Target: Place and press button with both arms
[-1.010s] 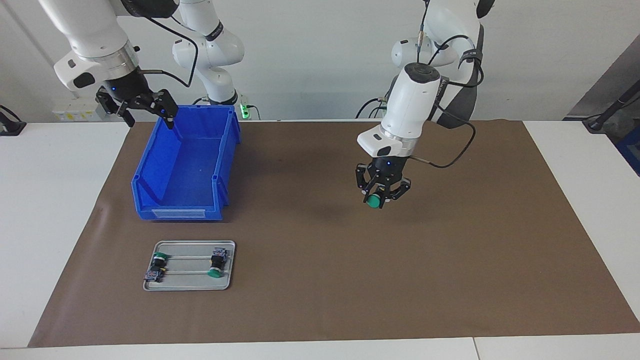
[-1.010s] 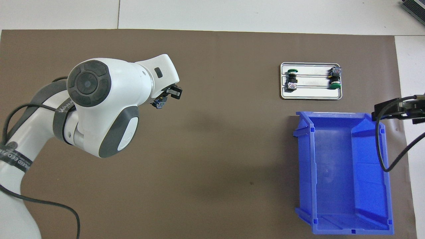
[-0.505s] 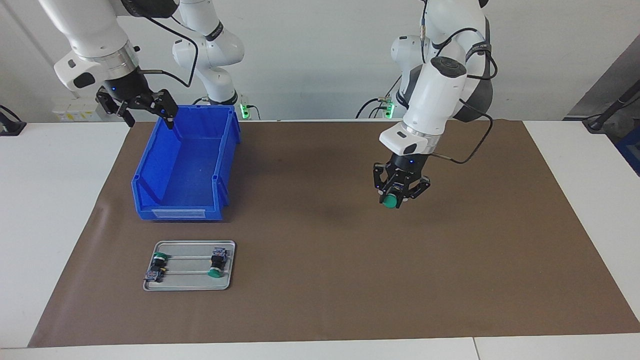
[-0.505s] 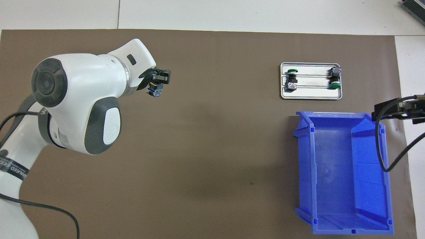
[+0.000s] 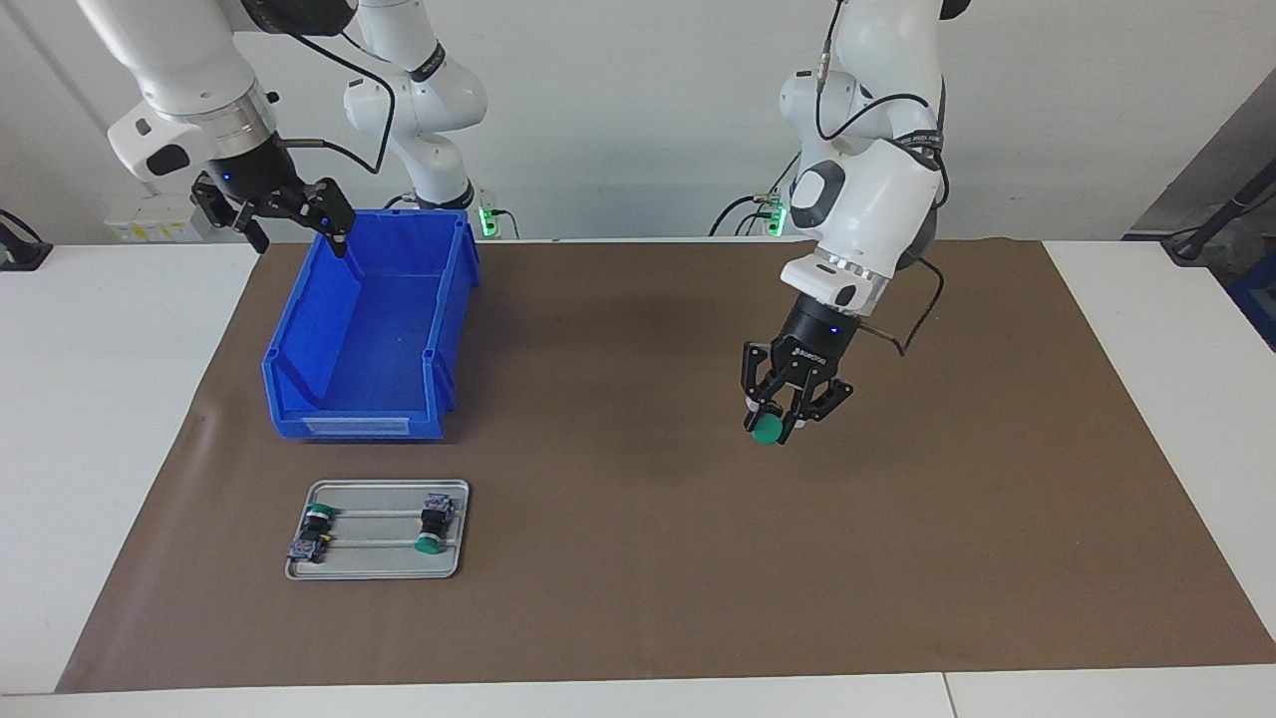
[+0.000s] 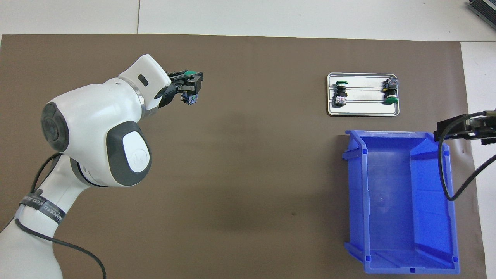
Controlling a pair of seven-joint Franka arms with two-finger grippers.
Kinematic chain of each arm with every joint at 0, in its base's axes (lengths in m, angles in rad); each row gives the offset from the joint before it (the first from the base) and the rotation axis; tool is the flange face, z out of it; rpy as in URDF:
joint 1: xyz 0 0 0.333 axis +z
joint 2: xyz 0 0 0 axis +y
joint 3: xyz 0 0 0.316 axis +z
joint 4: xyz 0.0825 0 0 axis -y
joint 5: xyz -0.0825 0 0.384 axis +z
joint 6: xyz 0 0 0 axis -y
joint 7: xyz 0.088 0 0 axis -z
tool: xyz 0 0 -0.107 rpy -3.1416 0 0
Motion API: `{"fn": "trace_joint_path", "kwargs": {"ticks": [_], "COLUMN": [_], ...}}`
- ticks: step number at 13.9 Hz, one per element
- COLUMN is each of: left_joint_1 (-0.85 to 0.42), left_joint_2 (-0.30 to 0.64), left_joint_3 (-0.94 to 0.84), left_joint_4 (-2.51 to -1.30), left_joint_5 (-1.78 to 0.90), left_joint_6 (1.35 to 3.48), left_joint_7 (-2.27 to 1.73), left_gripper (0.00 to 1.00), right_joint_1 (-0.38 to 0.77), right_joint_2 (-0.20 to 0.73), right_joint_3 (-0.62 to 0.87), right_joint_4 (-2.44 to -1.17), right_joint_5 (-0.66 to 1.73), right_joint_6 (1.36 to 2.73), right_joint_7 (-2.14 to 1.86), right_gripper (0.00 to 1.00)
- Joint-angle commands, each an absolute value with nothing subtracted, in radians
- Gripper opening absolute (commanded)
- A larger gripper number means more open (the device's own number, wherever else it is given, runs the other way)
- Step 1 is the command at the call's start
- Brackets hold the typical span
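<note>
My left gripper is shut on the button, whose green cap points down and away from the robots. It hangs above the brown mat toward the left arm's end. In the overhead view the left gripper shows the green cap and the blue-grey base. My right gripper is open and empty. It waits in the air over the blue bin's corner at the right arm's end, and its tip shows in the overhead view.
A grey metal tray lies farther from the robots than the empty blue bin. The tray holds two other green-capped switches lying on thin rods. White table borders the mat.
My left arm has swung toward its own end of the table, turned its wrist and kept the button well above the mat. The right arm has not moved.
</note>
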State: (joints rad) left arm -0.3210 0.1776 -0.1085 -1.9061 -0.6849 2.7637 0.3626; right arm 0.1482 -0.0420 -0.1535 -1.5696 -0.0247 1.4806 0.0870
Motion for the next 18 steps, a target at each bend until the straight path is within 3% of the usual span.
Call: {"fn": "trace_joint_path", "kwargs": {"ticks": [1, 3, 8, 10, 18], "left_joint_1": [-0.339, -0.341, -0.322, -0.31, -0.253], "left_joint_2": [0.158, 0.153, 0.17, 0.166, 0.163], "left_joint_3": [-0.087, -0.08, -0.072, -0.043, 0.014], "left_joint_4": [-1.924, -1.928, -1.936, -1.974, -2.089], "left_joint_5": [-1.08, -1.315, -1.449, -1.608, -1.828], "left_joint_6": [2.769, 2.734, 2.62, 2.507, 2.153], "left_joint_7": [0.741, 0.973, 1.22, 1.394, 1.762], "left_gripper": [0.0, 0.0, 0.0, 0.0, 0.0], "right_joint_1": [0.133, 0.133, 0.132, 0.133, 0.132], "right_joint_2": [-0.058, -0.058, -0.058, -0.058, -0.058], "right_joint_3": [-0.146, -0.146, -0.146, -0.146, -0.147], "right_joint_4": [-1.583, -1.583, -1.583, -1.583, -1.583], "right_joint_5": [-0.009, -0.009, -0.009, -0.009, -0.009], "right_joint_6": [1.474, 1.474, 1.474, 1.474, 1.474], "right_joint_7": [0.057, 0.057, 0.057, 0.057, 0.057], "right_gripper": [1.0, 1.0, 1.0, 1.0, 1.0]}}
